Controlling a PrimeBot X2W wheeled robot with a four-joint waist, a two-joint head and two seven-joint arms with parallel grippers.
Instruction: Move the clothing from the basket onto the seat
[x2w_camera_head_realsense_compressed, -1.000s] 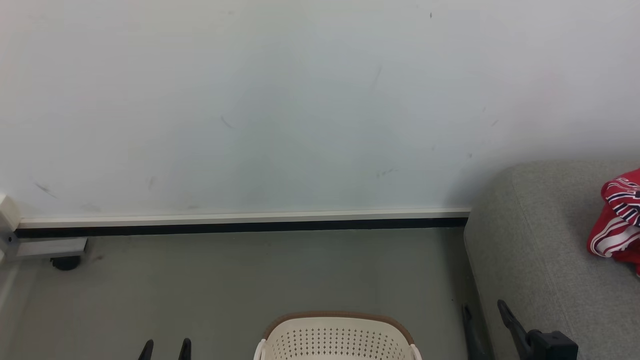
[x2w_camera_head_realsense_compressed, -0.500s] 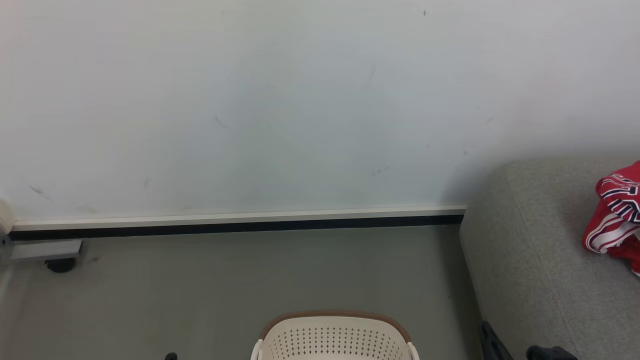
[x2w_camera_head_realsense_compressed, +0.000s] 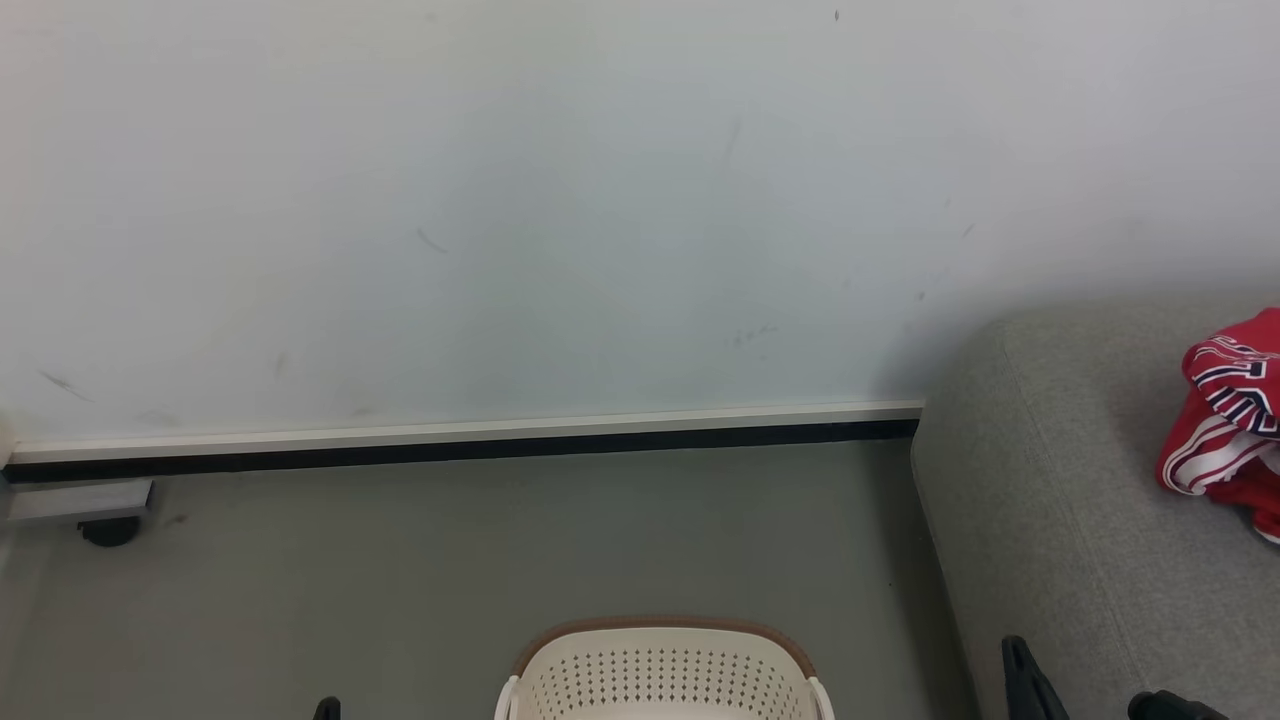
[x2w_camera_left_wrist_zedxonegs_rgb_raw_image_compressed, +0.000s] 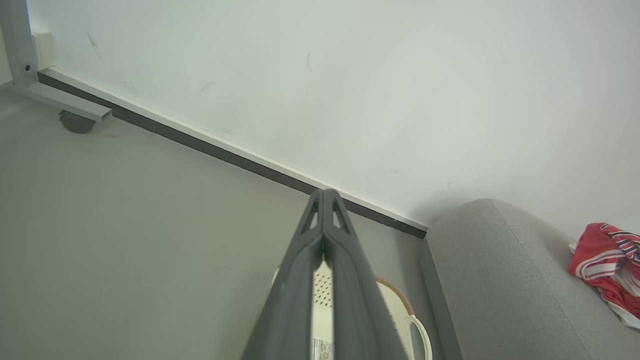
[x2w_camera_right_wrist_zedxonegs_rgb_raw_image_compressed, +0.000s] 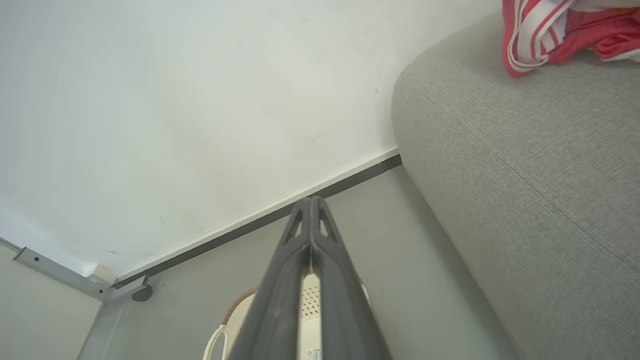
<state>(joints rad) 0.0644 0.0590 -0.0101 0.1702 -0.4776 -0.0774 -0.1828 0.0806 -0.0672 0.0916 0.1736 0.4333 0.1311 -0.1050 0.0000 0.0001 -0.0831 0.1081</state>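
We log left tool (x2w_camera_left_wrist_zedxonegs_rgb_raw_image_compressed: 324, 196) clenched on nothing, right tool (x2w_camera_right_wrist_zedxonegs_rgb_raw_image_compressed: 311, 201) clenched too, red clothing (x2w_camera_head_realsense_compressed: 1225, 410) on seat (x2w_camera_head_realsense_compressed: 1070, 520) at right, basket (x2w_camera_head_realsense_compressed: 665, 668) near centre.

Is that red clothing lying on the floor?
No, the red clothing lies on top of the grey seat, raised above the floor.

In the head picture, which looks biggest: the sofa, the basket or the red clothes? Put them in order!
1. Sofa.
2 and 3. Basket and red clothes: they look about alike, and the picture's edge cuts both off, so no ranking.
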